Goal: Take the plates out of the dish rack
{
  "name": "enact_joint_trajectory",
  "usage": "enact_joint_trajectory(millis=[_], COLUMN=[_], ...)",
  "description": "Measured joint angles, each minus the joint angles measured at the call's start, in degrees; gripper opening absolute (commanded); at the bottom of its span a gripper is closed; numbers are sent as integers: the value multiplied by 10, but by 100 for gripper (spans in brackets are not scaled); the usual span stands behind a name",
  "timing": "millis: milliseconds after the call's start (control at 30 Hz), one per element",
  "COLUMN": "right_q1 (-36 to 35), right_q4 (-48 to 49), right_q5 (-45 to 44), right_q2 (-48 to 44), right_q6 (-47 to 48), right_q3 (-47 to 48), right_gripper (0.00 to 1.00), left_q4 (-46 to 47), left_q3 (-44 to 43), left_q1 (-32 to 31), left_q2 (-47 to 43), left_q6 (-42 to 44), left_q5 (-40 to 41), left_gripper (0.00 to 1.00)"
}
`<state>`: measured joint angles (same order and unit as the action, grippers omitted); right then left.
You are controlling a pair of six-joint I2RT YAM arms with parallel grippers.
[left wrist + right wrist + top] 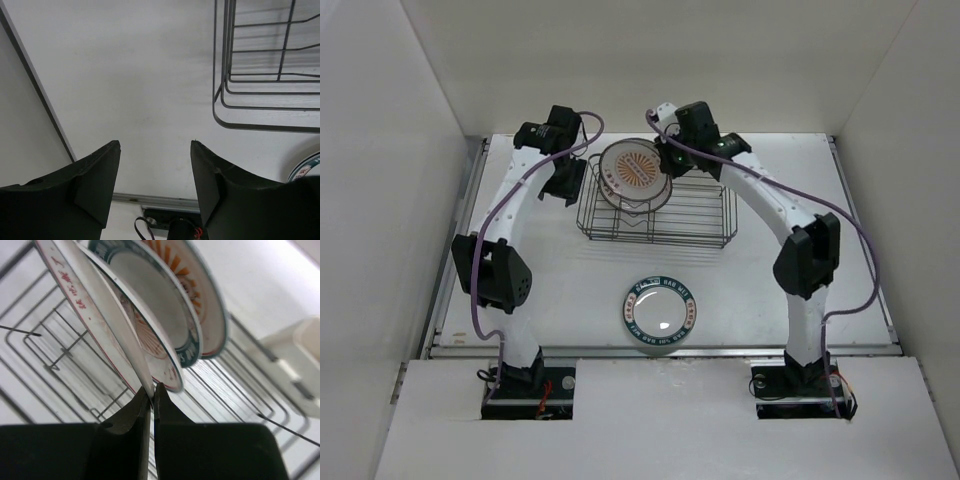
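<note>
Several plates [635, 175] stand on edge in the left part of the dark wire dish rack [705, 225]. My right gripper [152, 390] is shut on the rim of the nearest one, a white plate with red lettering [95, 300]. Behind it stand a teal-banded plate [182, 340] and one with an orange sunburst [202, 295]. In the top view the right gripper [668, 158] sits at the plates' right edge. Another teal-rimmed plate [660, 311] lies flat on the table in front of the rack. My left gripper [156, 145] hangs open over bare table, left of the rack corner [222, 107].
A cream plastic holder [300, 360] sits on the rack's far edge. White walls close in the table on the left, back and right. The table's raised left border [30, 80] runs close by the left gripper [565, 188].
</note>
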<state>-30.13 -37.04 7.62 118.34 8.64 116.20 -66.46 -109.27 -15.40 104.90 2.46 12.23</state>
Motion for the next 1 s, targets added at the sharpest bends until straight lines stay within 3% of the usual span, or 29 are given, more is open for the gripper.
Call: enact_joint_trajectory(millis=[200, 333, 533, 733, 1000], right_q1=[4, 9, 8, 8, 8], right_q4=[-12, -29, -86, -112, -81], right_q5=[-15, 19, 159, 285, 323], right_q2=[-128, -217, -329, -361, -358], right_q6=[-28, -42, -80, -170, -252], right_q3=[-1, -33, -225, -473, -605], right_gripper=[0, 0, 0, 0, 0], left_q4=[3, 15, 56, 135, 222], left_q3=[-71, -99, -120, -120, -120], left_q1=[-7, -7, -16, -25, -43], left_q2=[6, 8, 37, 78, 125], left_q6=[14, 30, 63, 91, 124], left_q5=[-12, -38, -94, -167, -213], left_gripper=[58, 61, 62, 65, 71])
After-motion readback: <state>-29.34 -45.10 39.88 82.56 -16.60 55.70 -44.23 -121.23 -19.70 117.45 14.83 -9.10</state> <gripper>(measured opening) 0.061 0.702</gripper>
